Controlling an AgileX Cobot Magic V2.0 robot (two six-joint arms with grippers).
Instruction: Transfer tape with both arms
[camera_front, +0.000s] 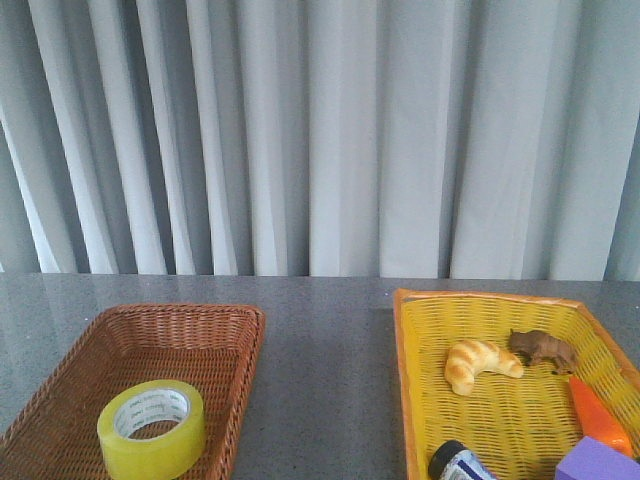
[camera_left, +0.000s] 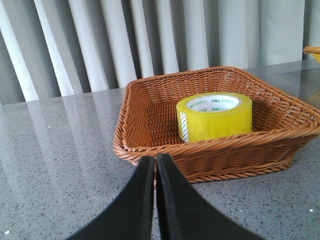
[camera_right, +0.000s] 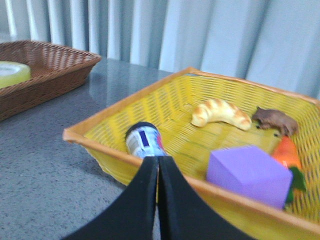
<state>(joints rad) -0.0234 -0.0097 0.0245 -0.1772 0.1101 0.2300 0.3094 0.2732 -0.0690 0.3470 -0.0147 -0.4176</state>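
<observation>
The yellow tape roll (camera_front: 152, 428) with a white printed core lies flat in the brown wicker basket (camera_front: 60, 395) at the front left. It also shows in the left wrist view (camera_left: 214, 116) and at the edge of the right wrist view (camera_right: 12, 73). My left gripper (camera_left: 155, 159) is shut and empty, over the table just outside the brown basket's (camera_left: 150, 120) near rim. My right gripper (camera_right: 158, 160) is shut and empty, at the near rim of the yellow basket (camera_right: 100, 117). Neither arm shows in the front view.
The yellow basket (camera_front: 420, 400) at the right holds a croissant (camera_front: 480, 365), a brown toy animal (camera_front: 542, 348), an orange carrot (camera_front: 598, 414), a purple block (camera_front: 598, 462) and a blue-and-white can (camera_front: 460, 464). A grey curtain hangs behind the grey table (camera_front: 330, 380).
</observation>
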